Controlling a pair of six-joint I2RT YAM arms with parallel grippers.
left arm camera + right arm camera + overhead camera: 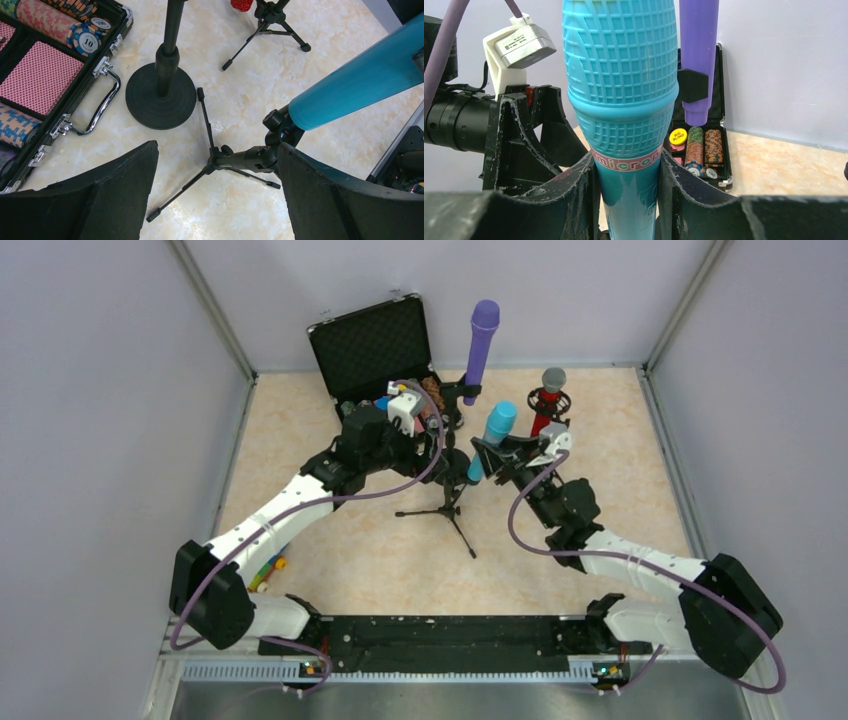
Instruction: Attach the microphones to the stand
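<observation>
An open black case (pixel 375 345) is sitting far left on the table (pixel 640 495), holding poker chips (pixel 55 22) and cards (pixel 40 77); small colourful pieces (pixel 268 571) are lying near left.

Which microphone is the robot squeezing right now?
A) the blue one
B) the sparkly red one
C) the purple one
A: the right gripper is closed on the blue microphone, while the purple microphone and red microphone are untouched.
</observation>
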